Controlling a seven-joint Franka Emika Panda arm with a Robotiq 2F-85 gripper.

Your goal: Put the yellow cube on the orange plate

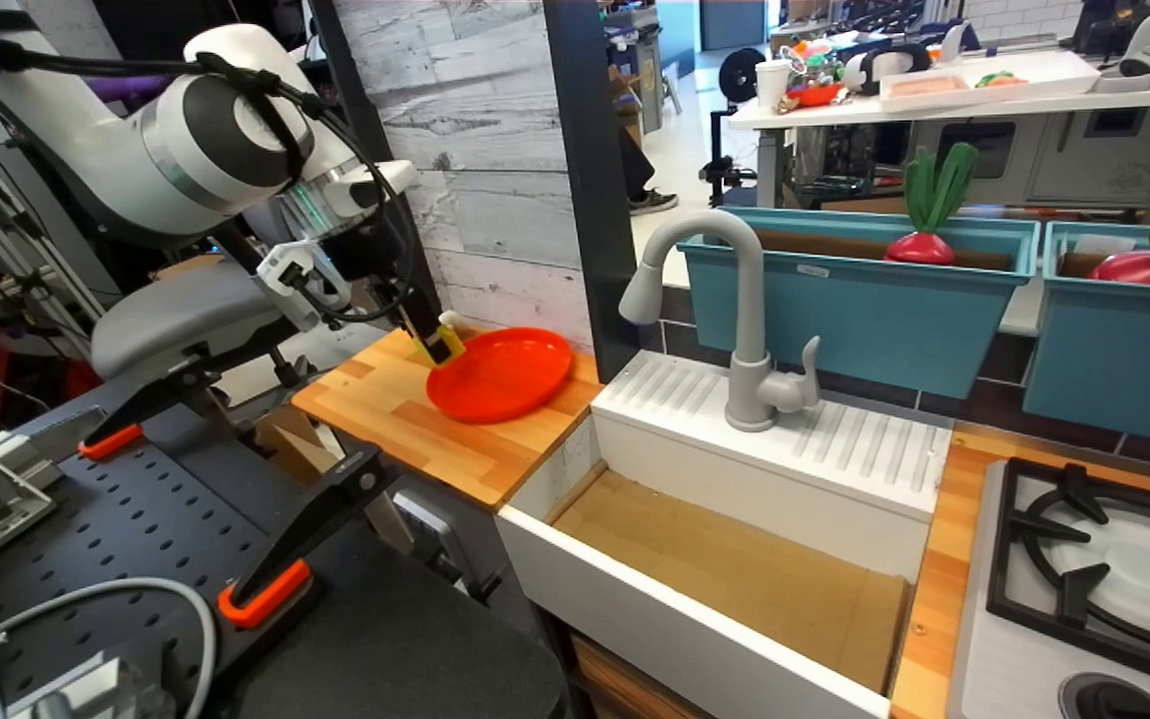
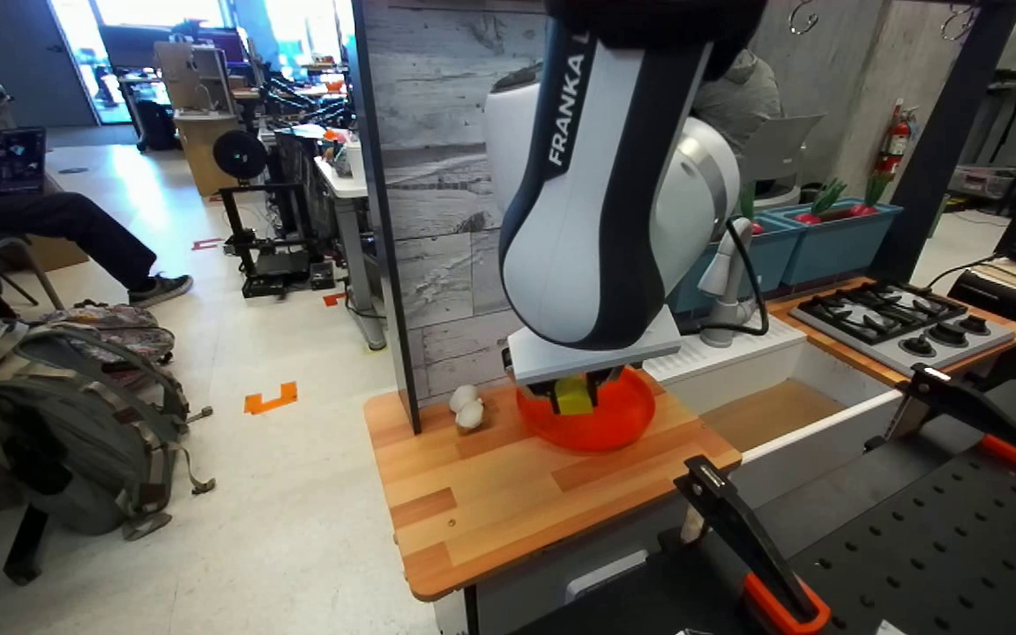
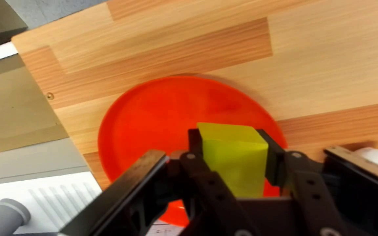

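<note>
Where the cube (image 3: 234, 165) is: over the plate (image 3: 146, 121), near its rim; contact unclear.
My claw (image 3: 233, 149): pinching the cube's opposite sides.
Cube's feel: light and stiff, I judge; flat sides suit gripping.

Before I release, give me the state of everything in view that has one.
Orange plate: face up on the wooden counter.
Yellow cube: gripped, contact with the orange plate unclear.
Tool: closed on the yellow cube.
Faucet: no water running.
Stove: no flame showing.
Teal planters: red vegetables inside.
</note>
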